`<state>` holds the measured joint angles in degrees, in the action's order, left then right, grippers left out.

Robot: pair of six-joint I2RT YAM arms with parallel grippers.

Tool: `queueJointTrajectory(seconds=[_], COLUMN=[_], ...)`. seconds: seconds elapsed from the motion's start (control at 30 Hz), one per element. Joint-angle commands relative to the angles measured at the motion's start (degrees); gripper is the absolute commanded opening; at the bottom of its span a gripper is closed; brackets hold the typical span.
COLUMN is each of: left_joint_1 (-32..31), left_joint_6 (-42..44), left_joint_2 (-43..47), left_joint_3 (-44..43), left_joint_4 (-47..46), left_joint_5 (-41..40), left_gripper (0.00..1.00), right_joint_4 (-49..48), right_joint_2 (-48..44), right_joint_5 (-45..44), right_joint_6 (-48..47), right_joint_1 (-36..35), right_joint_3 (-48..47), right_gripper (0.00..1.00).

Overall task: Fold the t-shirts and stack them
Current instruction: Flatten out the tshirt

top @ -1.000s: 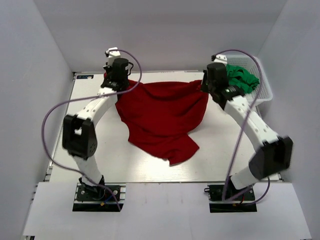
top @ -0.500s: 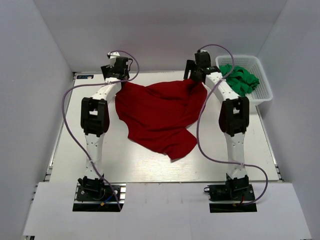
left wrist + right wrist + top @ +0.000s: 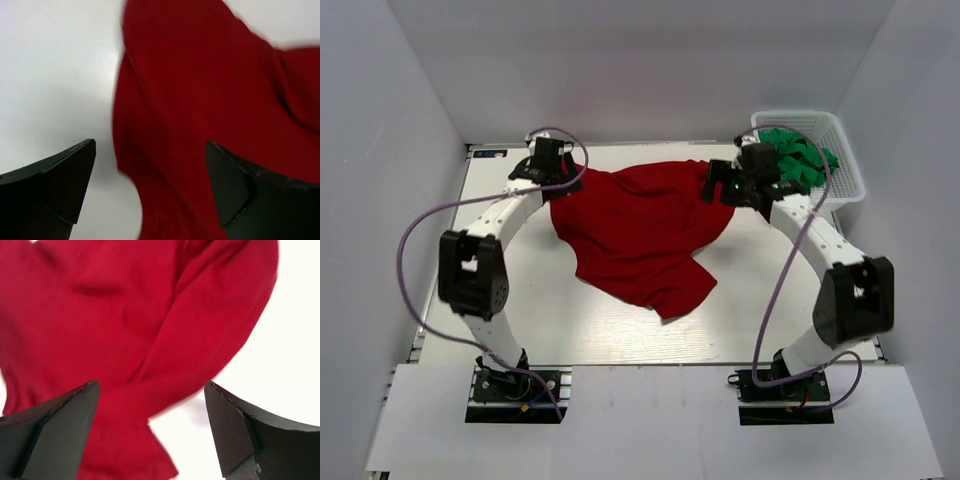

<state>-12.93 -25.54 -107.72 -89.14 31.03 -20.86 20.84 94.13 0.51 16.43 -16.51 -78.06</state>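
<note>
The deep red t-shirt (image 3: 640, 235) lies loosely spread and wrinkled over the middle of the white table (image 3: 520, 300), with one flap trailing toward the near edge. My left gripper (image 3: 558, 185) hovers open over the shirt's far left corner; in the left wrist view the gripper (image 3: 150, 185) has red cloth (image 3: 200, 100) below it and nothing between its fingers. My right gripper (image 3: 720, 187) hangs open over the far right corner, and its wrist view shows the gripper (image 3: 150, 427) above the shirt's edge (image 3: 125, 315). Green t-shirts (image 3: 800, 160) lie bunched in the basket.
A white lattice basket (image 3: 850, 185) stands at the table's far right corner, close behind the right arm. White walls enclose the table on the left, back and right. Purple cables loop off both arms.
Both grippers have opened and let go of the red shirt's far corners. The shirt has settled onto the table, and both arms have shifted slightly toward the near side.
</note>
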Motion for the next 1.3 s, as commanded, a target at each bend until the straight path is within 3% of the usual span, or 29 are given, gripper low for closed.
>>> queueJointTrajectory(seconds=[0.0, 0.07, 0.17, 0.4, 0.6, 0.67, 0.87, 0.93, 1.03, 1.1, 1.27], left_joint_1=[-1.1, -1.7, -4.6, -8.2, -8.8, -8.8, -8.8, -8.8, -7.4, -7.4, -5.3], left_joint_6=[-4.4, -5.7, -7.9, -9.6, -9.1, -8.6, -9.1, -9.1, -9.6, -9.6, -8.4], left_joint_2=[10.3, 14.8, 17.3, 13.4, 12.7, 12.7, 7.4, 5.3, 2.2, 0.9, -2.7], left_joint_3=[13.3, 18.4, 26.1, 29.2, 27.4, 28.8, 28.8, 26.5, 24.0, 22.9, 19.0], left_joint_4=[-2.5, -6.1, -8.9, -13.0, -10.0, -10.6, -12.4, -10.4, -7.1, -6.3, -6.3], left_joint_5=[15.6, 22.2, 25.2, 27.6, 21.7, 21.0, 19.6, 16.8, 11.3, 3.3, -0.8], left_gripper=[1.00, 1.00, 1.00, 1.00, 1.00, 1.00, 1.00, 1.00, 1.00, 1.00, 1.00], right_joint_4=[-2.1, -2.5, -4.7, -7.8, -2.3, -1.8, -5.9, -6.2, -5.3, -2.7, 2.1], right_joint_2=[-4.6, -7.9, -10.5, -8.6, -7.7, -7.4, -4.1, -3.2, -1.7, -0.4, 0.4], right_joint_5=[5.1, 6.2, 9.9, 12.8, -2.5, -2.4, 8.0, 10.5, 13.9, 17.1, 20.7], right_joint_6=[0.4, 1.1, 2.8, 5.3, 6.3, 5.7, 5.5, 4.8, 2.5, 0.5, -4.6], right_joint_1=[-0.4, -0.6, -1.9, -6.6, -9.5, -9.7, -12.9, -14.9, -17.5, -18.5, -26.6], right_joint_3=[11.2, 16.9, 23.3, 30.0, 29.6, 29.9, 30.7, 30.3, 28.4, 26.8, 23.9], right_gripper=[0.90, 0.90, 0.90, 0.90, 0.90, 0.90, 0.90, 0.90, 0.76, 0.76, 0.77])
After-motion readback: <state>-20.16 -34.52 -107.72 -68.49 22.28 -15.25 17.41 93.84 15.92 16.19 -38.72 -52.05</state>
